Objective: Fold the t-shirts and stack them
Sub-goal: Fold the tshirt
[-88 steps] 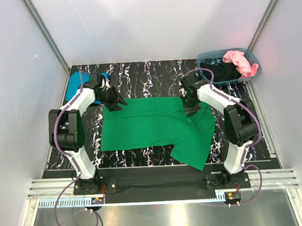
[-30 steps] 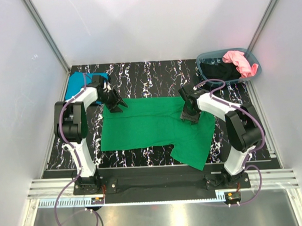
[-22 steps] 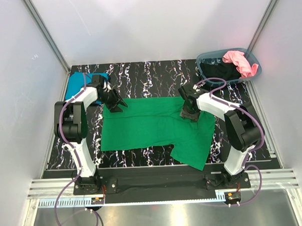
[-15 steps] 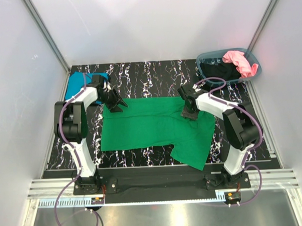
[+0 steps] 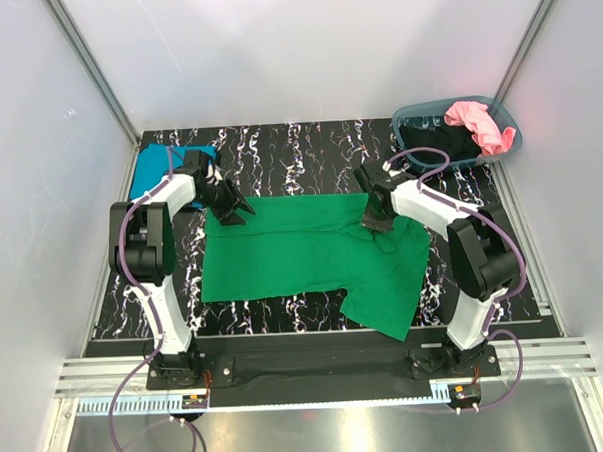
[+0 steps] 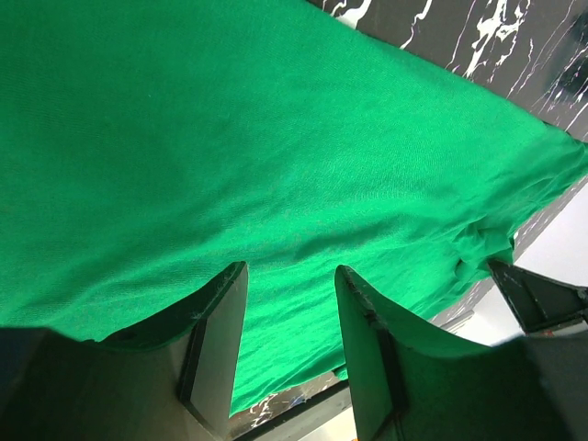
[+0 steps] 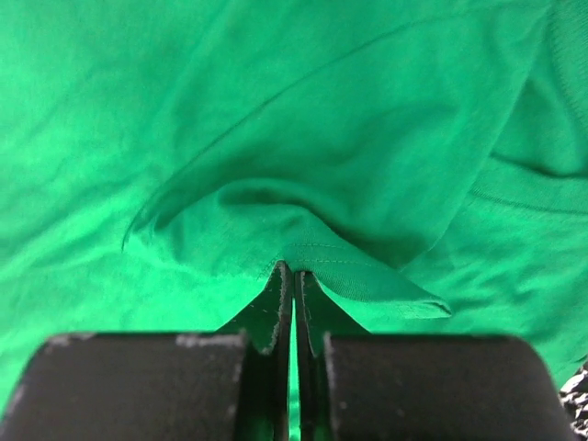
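Observation:
A bright green t-shirt (image 5: 303, 251) lies spread on the black marbled table, one part hanging toward the front right. My left gripper (image 5: 233, 211) is open just over its far left corner; the left wrist view shows the cloth (image 6: 276, 165) past the spread fingers (image 6: 216, 331). My right gripper (image 5: 373, 221) is shut on a hemmed fold of the green shirt (image 7: 367, 266) near its far right edge. A teal blue shirt (image 5: 157, 164) lies folded at the far left. Pink (image 5: 475, 123) and black (image 5: 440, 142) shirts lie in the basket.
The grey-blue oval basket (image 5: 413, 113) stands at the far right corner. White walls close in the table (image 5: 288, 156) on three sides. Both arm bases sit on the black rail at the near edge.
My right gripper has barely moved, still holding the pinched green cloth. The left gripper has stayed at the far left corner.

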Available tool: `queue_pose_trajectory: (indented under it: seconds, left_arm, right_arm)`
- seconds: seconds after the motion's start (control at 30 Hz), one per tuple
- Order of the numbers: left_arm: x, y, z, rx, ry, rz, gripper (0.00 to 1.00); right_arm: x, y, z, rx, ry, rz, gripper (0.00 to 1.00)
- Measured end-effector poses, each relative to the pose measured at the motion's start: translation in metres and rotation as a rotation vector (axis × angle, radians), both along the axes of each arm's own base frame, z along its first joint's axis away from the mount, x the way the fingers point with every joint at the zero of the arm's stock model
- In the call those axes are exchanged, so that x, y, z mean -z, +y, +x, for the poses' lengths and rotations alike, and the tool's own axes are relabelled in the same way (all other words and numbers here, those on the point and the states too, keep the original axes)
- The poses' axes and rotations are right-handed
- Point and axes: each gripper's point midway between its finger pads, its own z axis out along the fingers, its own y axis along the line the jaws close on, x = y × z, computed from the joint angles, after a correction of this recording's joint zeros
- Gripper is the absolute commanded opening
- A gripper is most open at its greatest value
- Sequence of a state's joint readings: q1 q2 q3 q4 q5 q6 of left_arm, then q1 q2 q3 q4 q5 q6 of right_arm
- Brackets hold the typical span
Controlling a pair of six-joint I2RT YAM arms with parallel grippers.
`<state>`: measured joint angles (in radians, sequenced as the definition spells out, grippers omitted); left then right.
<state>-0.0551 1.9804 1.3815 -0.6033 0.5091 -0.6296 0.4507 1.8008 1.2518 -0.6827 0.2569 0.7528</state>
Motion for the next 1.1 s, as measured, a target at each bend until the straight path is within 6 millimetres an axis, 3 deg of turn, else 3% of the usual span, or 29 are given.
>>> queue_pose_trajectory:
  seconds: [0.33, 0.47, 0.63, 0.87, 1.1]
  left_arm:
    - [0.012, 0.001, 0.000, -0.001, 0.022, 0.008, 0.48]
    - [0.026, 0.002, -0.003, -0.003, 0.058, 0.016, 0.48]
    - [0.026, 0.002, -0.003, 0.000, 0.056, 0.014, 0.48]
    - [0.027, 0.002, -0.003, 0.003, 0.054, 0.017, 0.48]
    - [0.027, 0.002, -0.002, 0.004, 0.057, 0.017, 0.48]
  right_arm:
    - [-0.004, 0.016, -0.027, -0.014, 0.087, 0.149, 0.00]
    - [-0.009, 0.011, -0.023, 0.035, 0.087, 0.190, 0.00]
    - [-0.009, 0.008, -0.025, 0.066, 0.108, 0.213, 0.00]
    - [-0.012, 0.019, -0.028, 0.095, 0.142, 0.295, 0.00]
    - [-0.013, 0.008, -0.022, 0.156, 0.140, 0.316, 0.00]
